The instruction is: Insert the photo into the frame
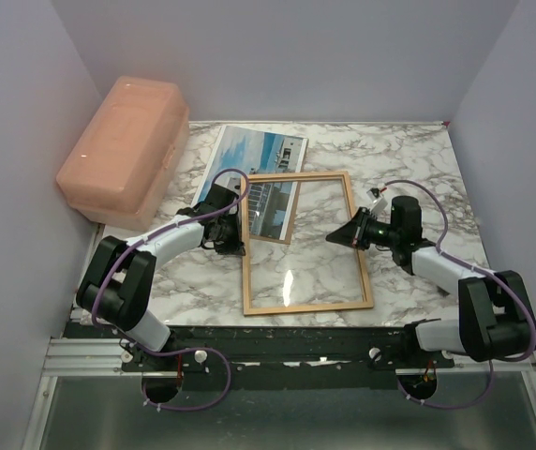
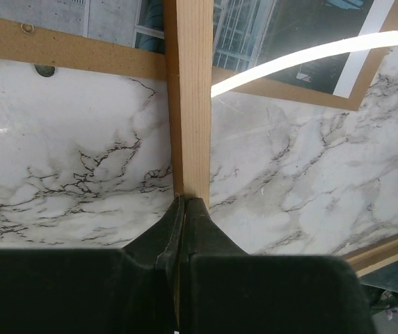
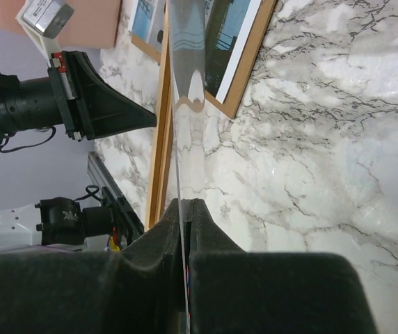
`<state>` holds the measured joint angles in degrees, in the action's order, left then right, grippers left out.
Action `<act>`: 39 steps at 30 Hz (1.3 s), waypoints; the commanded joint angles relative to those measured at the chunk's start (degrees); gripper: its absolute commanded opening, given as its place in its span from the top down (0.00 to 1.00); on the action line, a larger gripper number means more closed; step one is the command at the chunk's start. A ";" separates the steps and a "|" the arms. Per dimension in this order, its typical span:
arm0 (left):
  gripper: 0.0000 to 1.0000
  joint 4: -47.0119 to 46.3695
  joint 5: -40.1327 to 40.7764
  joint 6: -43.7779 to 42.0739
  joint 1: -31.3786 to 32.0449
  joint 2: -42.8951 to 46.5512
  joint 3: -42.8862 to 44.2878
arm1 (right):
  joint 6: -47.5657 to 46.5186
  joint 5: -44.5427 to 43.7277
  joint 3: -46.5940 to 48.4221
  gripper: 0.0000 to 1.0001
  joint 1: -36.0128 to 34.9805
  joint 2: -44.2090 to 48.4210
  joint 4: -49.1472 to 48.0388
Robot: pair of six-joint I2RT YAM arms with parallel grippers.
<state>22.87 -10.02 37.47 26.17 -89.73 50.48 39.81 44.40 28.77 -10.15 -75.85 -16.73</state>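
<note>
Past the black base rail point(image 1: 277, 339) at the near edge, overhead, left gripper point(image 1: 237, 244) sits on the left rail of the frame point(image 1: 307, 307) and right gripper point(image 1: 334, 238) at its right rail. The frame lies mid-way on the marble table point(image 1: 418, 178), far-left corner over the photo point(image 1: 254, 150), which lies flat beside the pink box point(image 1: 123, 145). Left wrist: fingers point(image 2: 213, 240) pressed together, tips on the wooden rail, brown backing board point(image 2: 60, 50) and photo beyond. Right wrist: fingers point(image 3: 213, 236) closed tight, pinching a thin glossy edge of the clear sheet — an orange-brown rail runs just left.

Both arms bent inward, wrists low, facing each other; left hand point(image 1: 241, 249) closed tight; right hand point(image 1: 333, 239) likewise.
</note>
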 commanded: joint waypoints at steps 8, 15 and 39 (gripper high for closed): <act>1.00 4.64 3.99 -2.23 1.14 -4.94 -2.83 | 2.18 -2.70 -0.06 0.99 -0.48 -4.45 -2.85; 1.00 4.71 4.14 -2.23 1.24 -4.99 -2.75 | 1.64 -3.42 -0.88 0.89 -0.46 -4.73 -2.09; 1.00 5.16 4.83 -2.14 1.76 -5.32 -2.47 | -8.55 -16.08 8.37 0.06 -0.89 -8.01 21.53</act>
<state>23.11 -9.89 37.30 26.76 -90.35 51.20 34.00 32.60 34.72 -10.35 -82.26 -1.19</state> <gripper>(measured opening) 0.011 0.921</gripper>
